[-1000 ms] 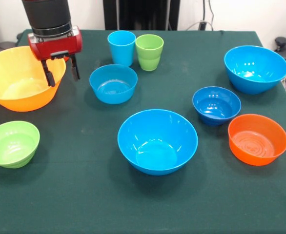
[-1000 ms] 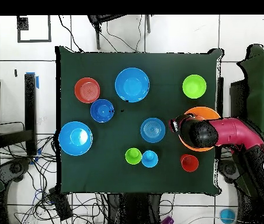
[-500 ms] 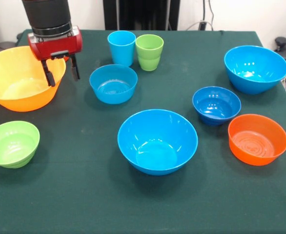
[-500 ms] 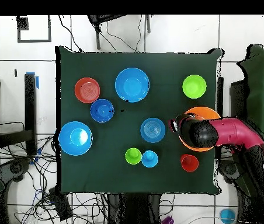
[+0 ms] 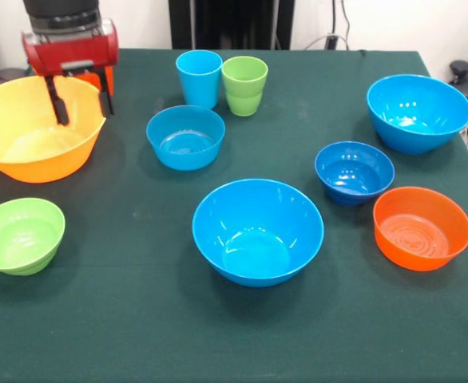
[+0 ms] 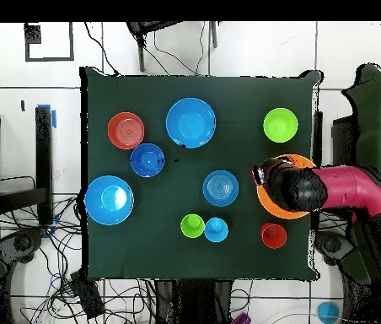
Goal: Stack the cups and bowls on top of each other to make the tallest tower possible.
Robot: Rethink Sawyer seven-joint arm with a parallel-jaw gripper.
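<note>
My gripper (image 5: 81, 102) is open at the right rim of the very large yellow-orange bowl (image 5: 26, 136), with one finger over the bowl's inside and the other outside the rim. In the overhead view the gripper (image 6: 264, 175) and arm cover most of that bowl (image 6: 268, 205). The orange cup (image 5: 107, 79) peeks out behind the gripper and shows whole from above (image 6: 273, 235). A light blue cup (image 5: 199, 77) and a lime green cup (image 5: 244, 84) stand side by side. Every bowl stands alone; no tower shows.
The medium light blue bowl (image 5: 185, 136) sits just right of the gripper. A large bright blue bowl (image 5: 257, 230) is at centre, another (image 5: 418, 112) at far right. The dark blue bowl (image 5: 354, 171), orange bowl (image 5: 422, 227) and lime green bowl (image 5: 19, 234) stand apart.
The gripper has risen and shifted left in the front view, still astride the yellow-orange bowl's rim. The cups and the other bowls have not moved.
</note>
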